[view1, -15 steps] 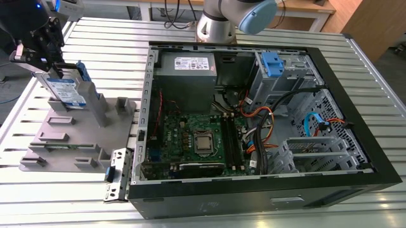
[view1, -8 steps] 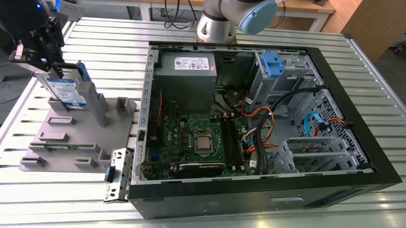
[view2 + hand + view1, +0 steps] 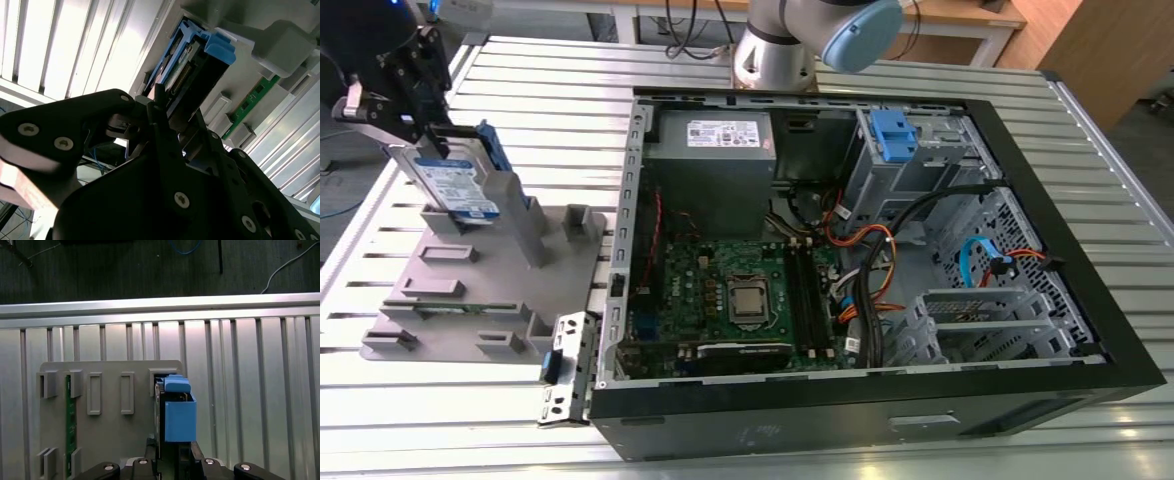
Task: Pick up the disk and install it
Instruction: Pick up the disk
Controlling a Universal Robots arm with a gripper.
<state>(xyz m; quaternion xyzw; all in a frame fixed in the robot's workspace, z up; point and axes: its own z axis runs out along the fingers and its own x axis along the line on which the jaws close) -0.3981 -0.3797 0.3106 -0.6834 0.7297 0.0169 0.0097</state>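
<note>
A slatted metal table [image 3: 454,420] carries a grey parts holder [image 3: 454,300] on the exterior view's left and an open black computer case [image 3: 854,410] on its right.

The disk [image 3: 454,185] stands upright on edge at the far end of the grey holder, between its raised posts. Its white-and-blue label faces the camera and its blue bracket runs along the edges. Whether its lower edge is seated in the slot or just lifted cannot be told. In the first wrist view the disk [image 3: 179,415] appears edge-on, with a blue end tab above the holder [image 3: 110,440]. In the second wrist view the disk's [image 3: 200,57] connector end and blue tab face the camera.

The black gripper [image 3: 438,140] reaches down onto the disk's upper end, jaws clamped on it from both sides. Both wrist views show this grip [image 3: 165,115] [image 3: 170,460].

A green circuit strip [image 3: 460,307] lies in another slot of the holder, well apart from the disk.

Inside the case lie a green motherboard [image 3: 720,290], a grey metal box [image 3: 714,150] with a white sticker, and a bare blue clip [image 3: 891,135] in the drive cage. The arm's base [image 3: 781,40] stands behind the case.
</note>
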